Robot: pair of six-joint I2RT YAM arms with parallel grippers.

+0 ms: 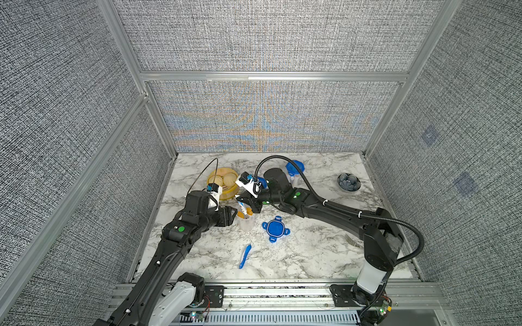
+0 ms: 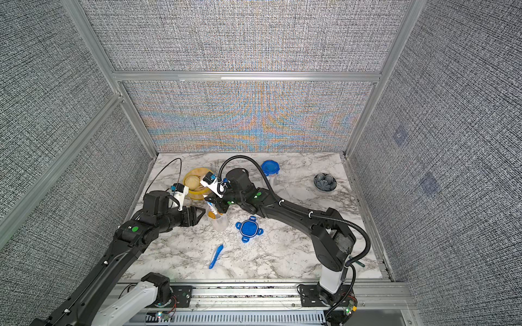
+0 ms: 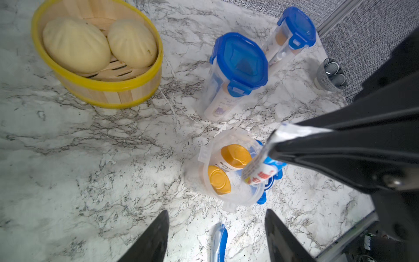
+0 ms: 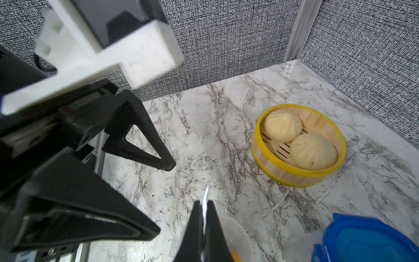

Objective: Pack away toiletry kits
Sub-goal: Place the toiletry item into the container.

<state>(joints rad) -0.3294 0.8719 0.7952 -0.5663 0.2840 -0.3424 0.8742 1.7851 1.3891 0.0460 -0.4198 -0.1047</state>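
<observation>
Right gripper [image 4: 205, 205] is clamped on the toothpaste tube [image 3: 260, 169] by its crimp, with the lower end at the open tub's [image 3: 205, 156] mouth, next to two orange-capped bottles [image 3: 235, 156]. I'd lower it straight and release low. Left gripper [image 3: 217, 212] is spread and empty beside the tub, so it could steady it.

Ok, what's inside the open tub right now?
The open tub holds two orange-capped bottles and the lower end of the toothpaste tube, gripped by the right gripper. Its floor is hidden beneath them.

Black arms [image 1: 319, 212] with green dots [image 1: 181, 229], white base links [image 1: 370, 273], ribbed black cable [image 1: 421, 242]
</observation>
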